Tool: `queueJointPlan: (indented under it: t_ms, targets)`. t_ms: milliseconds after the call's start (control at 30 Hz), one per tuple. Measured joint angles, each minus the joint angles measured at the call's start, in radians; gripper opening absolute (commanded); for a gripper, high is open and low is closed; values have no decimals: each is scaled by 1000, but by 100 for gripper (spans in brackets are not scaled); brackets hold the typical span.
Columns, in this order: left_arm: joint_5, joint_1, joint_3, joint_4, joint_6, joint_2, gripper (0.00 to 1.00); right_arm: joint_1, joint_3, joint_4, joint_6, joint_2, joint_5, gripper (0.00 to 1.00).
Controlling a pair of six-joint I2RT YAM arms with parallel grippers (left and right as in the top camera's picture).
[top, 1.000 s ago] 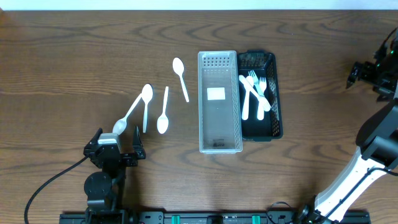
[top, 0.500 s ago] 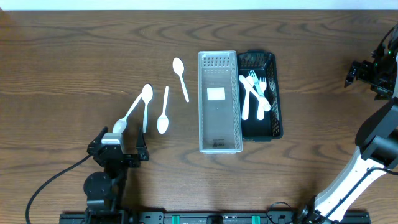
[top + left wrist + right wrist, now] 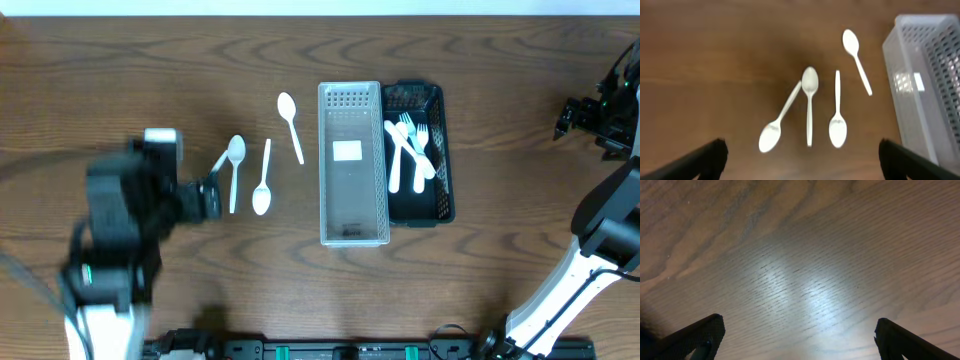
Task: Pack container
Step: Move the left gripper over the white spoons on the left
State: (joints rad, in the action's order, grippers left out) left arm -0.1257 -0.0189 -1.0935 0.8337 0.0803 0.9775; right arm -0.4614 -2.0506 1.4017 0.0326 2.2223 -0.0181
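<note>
Several white plastic spoons lie on the wood table left of the containers: one far, one in the middle, one beside it, and a slanted one partly hidden under my left arm overhead. A clear perforated container stands empty beside a black container holding white forks. My left gripper is open and empty, above the table just short of the spoons. My right gripper is open and empty over bare wood at the far right.
The table's far edge runs along the top of the overhead view. My left arm is blurred and fills the lower left. My right arm runs down the right edge.
My left arm has lifted from the near edge and swung up, its open gripper now close to the spoons and covering part of the slanted one. The right arm has hardly moved.
</note>
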Motion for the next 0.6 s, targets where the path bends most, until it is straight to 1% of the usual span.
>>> queueJointPlan:
  t_ms: [33, 133, 233, 333, 600]
  targets:
    - [-4, 0, -47, 26, 13, 58, 98, 0, 0, 0, 0, 0, 0, 99]
    - [-14, 0, -154, 103, 105, 211, 98, 0, 0, 0, 0, 0, 0, 99]
    - [37, 0, -239, 180, 174, 356, 98, 0, 0, 0, 0, 0, 0, 99]
    - [106, 0, -278, 175, 210, 484, 98, 0, 0, 0, 0, 0, 0, 99]
    - [180, 0, -280, 148, 258, 675, 98, 0, 0, 0, 0, 0, 0, 99]
